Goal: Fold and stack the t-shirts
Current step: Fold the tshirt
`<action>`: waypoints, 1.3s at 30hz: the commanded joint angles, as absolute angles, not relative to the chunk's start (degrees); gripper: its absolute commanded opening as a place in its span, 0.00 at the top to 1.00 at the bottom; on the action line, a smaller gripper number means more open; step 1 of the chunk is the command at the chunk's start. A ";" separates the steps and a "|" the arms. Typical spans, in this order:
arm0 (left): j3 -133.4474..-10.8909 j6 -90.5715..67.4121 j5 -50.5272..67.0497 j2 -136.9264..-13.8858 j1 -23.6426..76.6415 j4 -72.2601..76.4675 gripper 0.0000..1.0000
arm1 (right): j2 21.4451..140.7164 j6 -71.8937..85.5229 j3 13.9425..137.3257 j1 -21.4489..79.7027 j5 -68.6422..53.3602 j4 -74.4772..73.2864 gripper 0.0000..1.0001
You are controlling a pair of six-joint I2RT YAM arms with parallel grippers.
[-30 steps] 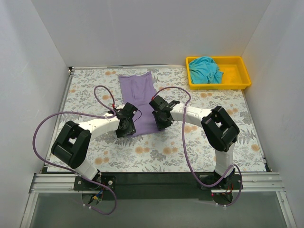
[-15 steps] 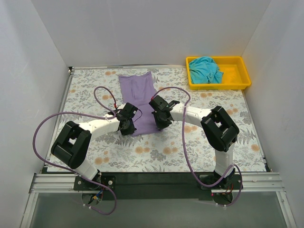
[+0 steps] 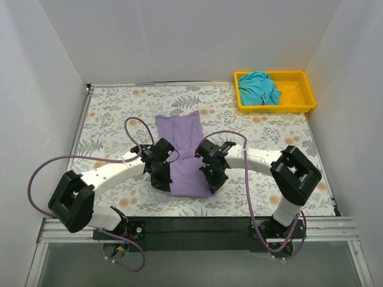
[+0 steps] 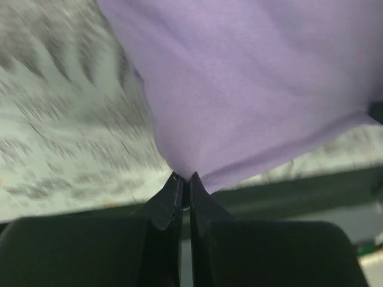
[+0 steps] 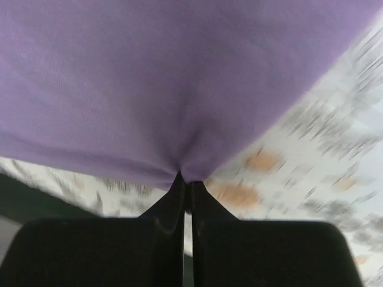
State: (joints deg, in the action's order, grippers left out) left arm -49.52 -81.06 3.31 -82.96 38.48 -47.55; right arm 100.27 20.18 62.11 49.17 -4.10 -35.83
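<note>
Purple cloth is what both arms care about right now. On the left, the left end effector (image 3: 163, 179) is clenched on the near left corner of the purple t-shirt (image 3: 181, 149). Its wrist camera shows two dark fingers (image 4: 170, 200) pressed tight together, with a little peak of cloth nipped at their tips. I think it grabs a corner because a corner lets it pull the whole edge along without bunching up the middle.

The purple t-shirt lies in the middle of the bench (image 3: 108, 119). It is a long narrow strip running from the front edge toward the back wall. The far end looks flat and smooth. The near end sits between the two arms.

On the right, the right end effector (image 3: 214, 178) is clenched too, on the near right corner of the same shirt. Its camera shows the cloth puckered where the fingertips bite. With one arm on each corner the edge is pulled straight, and I think that is why they work as a pair. My guess is that this near edge needs to go up and over to the far end, to fold the shirt in half.

Far right, in the back corner, the teal t-shirt (image 3: 258, 86) lies crumpled inside the yellow tray (image 3: 306, 103). Nobody touches it. It probably gets its turn after the purple one is folded.
</note>
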 commanded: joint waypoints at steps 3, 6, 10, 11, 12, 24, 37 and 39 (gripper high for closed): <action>-47.47 -84.36 17.65 -68.57 45.85 -65.55 1.00 | 90.37 17.84 53.89 55.28 -10.80 -58.61 0.99; -45.27 -90.51 22.75 -63.38 51.65 -68.20 1.00 | 85.00 18.72 53.00 57.74 -13.18 -64.24 0.99; -44.82 -95.88 24.88 -60.12 53.70 -69.25 1.00 | 81.39 17.67 55.36 58.01 -12.58 -69.42 0.99; -46.65 -95.98 24.00 -60.29 53.70 -70.30 1.00 | 81.56 17.41 58.42 57.92 -11.18 -70.48 0.99; -47.80 -95.98 21.73 -61.77 53.61 -70.66 1.00 | 81.91 17.05 60.54 57.75 -9.86 -72.66 0.99; -62.31 -87.64 8.70 -70.49 40.62 -71.10 1.00 | 90.61 10.55 84.89 47.29 -1.93 -75.41 0.99; -68.91 -82.71 5.98 -76.02 32.70 -66.54 1.00 | 99.75 7.39 101.33 43.42 -0.26 -75.41 0.99; -69.69 -81.92 4.84 -76.99 31.56 -65.22 1.00 | 100.89 7.21 103.61 43.07 2.02 -75.32 0.99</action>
State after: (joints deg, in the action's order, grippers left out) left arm -67.57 -84.49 8.56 -76.42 33.21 -65.65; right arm 99.81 9.47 99.72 44.18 -2.96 -72.60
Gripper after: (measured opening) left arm 0.035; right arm 0.013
